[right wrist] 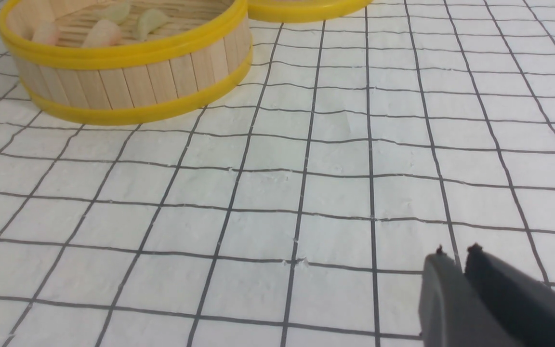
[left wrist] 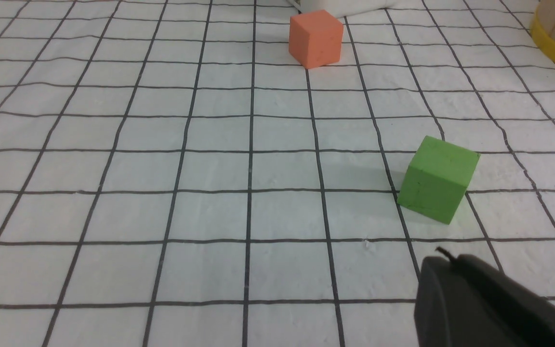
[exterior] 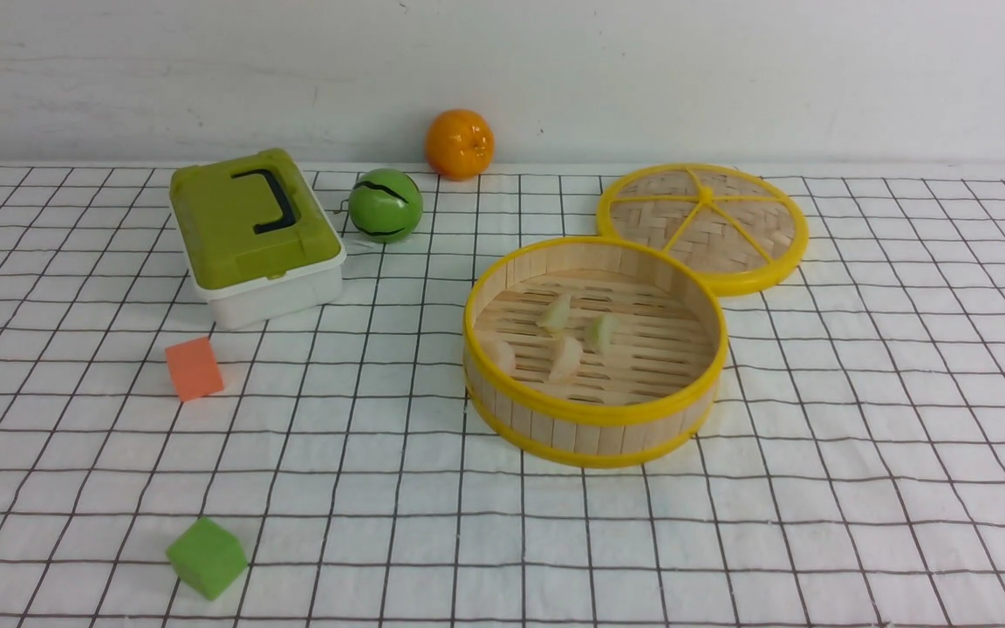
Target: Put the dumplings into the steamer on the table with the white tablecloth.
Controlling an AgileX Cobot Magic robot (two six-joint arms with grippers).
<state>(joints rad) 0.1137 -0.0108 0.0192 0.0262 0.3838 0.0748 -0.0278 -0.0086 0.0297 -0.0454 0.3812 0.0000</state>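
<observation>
The steamer point(exterior: 594, 436), a deep bamboo basket with yellow rims, stands right of centre on the white grid tablecloth point(exterior: 860, 453). Several dumplings lie on its slatted floor: two pale green point(exterior: 557, 311) point(exterior: 600, 332), one cream point(exterior: 566, 358) and one pinkish point(exterior: 501, 356). The right wrist view also shows the steamer point(right wrist: 128, 82) with dumplings point(right wrist: 101, 33) inside. Neither gripper shows in the front view. My left gripper point(left wrist: 443, 262) is shut and empty, just short of a green cube. My right gripper point(right wrist: 455, 258) is shut and empty over bare cloth, well back from the steamer.
The flat woven lid point(exterior: 703, 225) lies behind the steamer, touching it. A green-lidded white box point(exterior: 251, 235), a green ball point(exterior: 385, 205) and an orange point(exterior: 459, 143) stand at the back. An orange cube point(exterior: 194, 368) and a green cube point(exterior: 206, 556) sit at the left.
</observation>
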